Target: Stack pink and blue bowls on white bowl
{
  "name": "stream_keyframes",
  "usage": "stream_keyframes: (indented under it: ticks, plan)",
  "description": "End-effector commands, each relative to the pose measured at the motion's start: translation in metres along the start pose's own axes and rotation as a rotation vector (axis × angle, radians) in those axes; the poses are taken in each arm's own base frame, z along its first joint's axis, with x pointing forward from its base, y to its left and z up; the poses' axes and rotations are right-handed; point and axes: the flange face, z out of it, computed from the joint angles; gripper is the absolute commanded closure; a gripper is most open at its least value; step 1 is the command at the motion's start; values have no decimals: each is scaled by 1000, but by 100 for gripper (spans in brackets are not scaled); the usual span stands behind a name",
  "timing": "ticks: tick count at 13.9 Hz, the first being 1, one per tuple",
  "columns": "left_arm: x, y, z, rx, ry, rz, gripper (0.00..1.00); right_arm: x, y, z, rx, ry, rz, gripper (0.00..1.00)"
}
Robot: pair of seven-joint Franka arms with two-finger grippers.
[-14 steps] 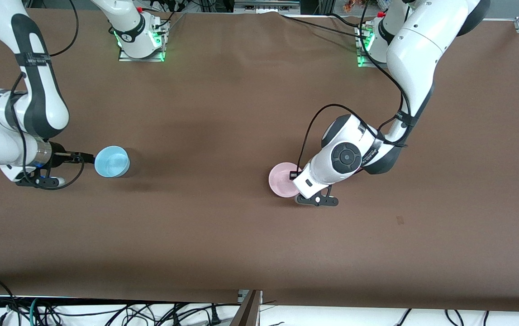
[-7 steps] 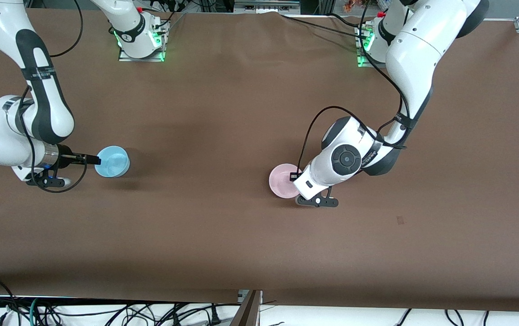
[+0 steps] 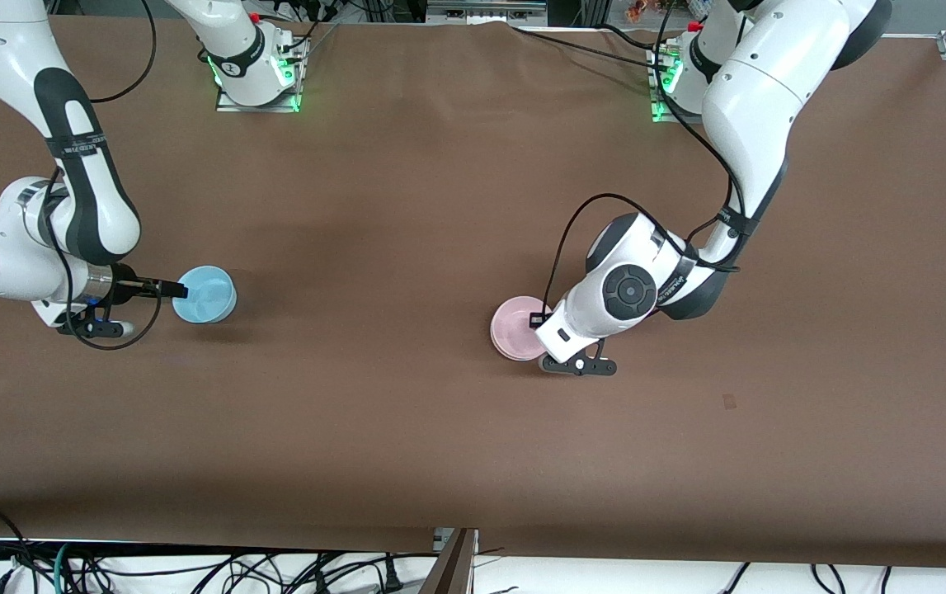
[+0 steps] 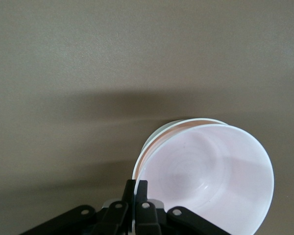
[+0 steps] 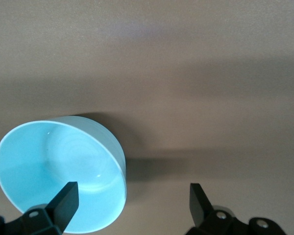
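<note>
The pale pink bowl [image 3: 514, 328] is near the table's middle, toward the left arm's end. My left gripper [image 3: 536, 318] is shut on its rim. In the left wrist view the fingers [image 4: 142, 188] pinch the edge of the pink bowl [image 4: 210, 181]. A thin white rim [image 4: 186, 122] shows just outside it; I cannot tell whether that is the white bowl, and no separate white bowl shows. The light blue bowl [image 3: 207, 295] sits toward the right arm's end. My right gripper [image 3: 173, 290] is open at its rim, one finger [image 5: 63, 200] over the blue bowl [image 5: 54, 171], the other beside it.
The brown table cover [image 3: 407, 429] stretches between the two bowls. Both arm bases [image 3: 258, 74] stand along the edge farthest from the front camera. Cables [image 3: 192, 569] lie past the nearest edge. A small mark [image 3: 728, 401] is on the cover.
The right gripper has slid toward the blue bowl, so its fingertip now reaches over the rim, and its wrist has swung. The left gripper and pink bowl have barely moved.
</note>
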Motion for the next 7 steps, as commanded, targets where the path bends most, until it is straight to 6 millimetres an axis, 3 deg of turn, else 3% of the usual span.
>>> stream_keyframes:
  ticks: [1, 7]
  plan:
    - [-2, 2, 2, 4, -1, 9, 100, -3, 3, 6, 42, 18, -11, 0]
    - [-3, 3, 9, 4, -8, 7, 100, -1, 3, 12, 55, 23, -15, 2]
